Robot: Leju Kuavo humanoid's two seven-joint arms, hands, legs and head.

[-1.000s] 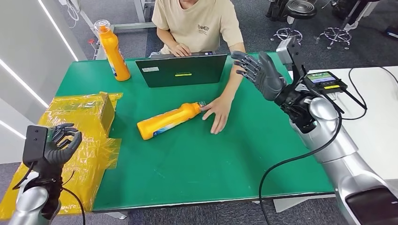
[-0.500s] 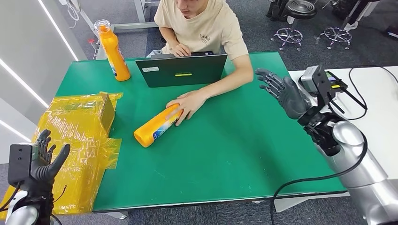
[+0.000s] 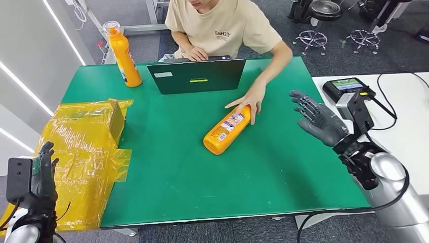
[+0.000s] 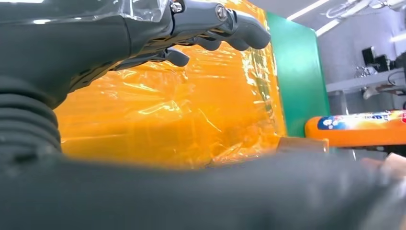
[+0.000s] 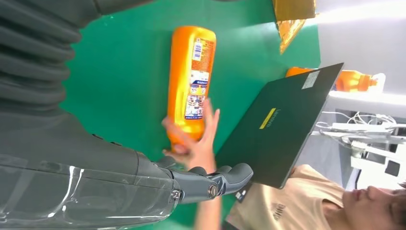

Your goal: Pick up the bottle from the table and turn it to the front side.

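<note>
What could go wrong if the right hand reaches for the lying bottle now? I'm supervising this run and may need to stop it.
The person's hand rests on the cap end of the bottle, so the right hand, open and just beside it, could strike their fingers. The bottle lies on its side on the smooth green table and may roll away when nudged. The laptop stands close behind.

Bright, even overhead light, soft short shadows on the desk (image 3: 167, 167). Glare on the yellow wrap (image 4: 182, 110) and white wall strips (image 3: 60, 30). Head view bends at edges; left wrist foreground blurred.
</note>
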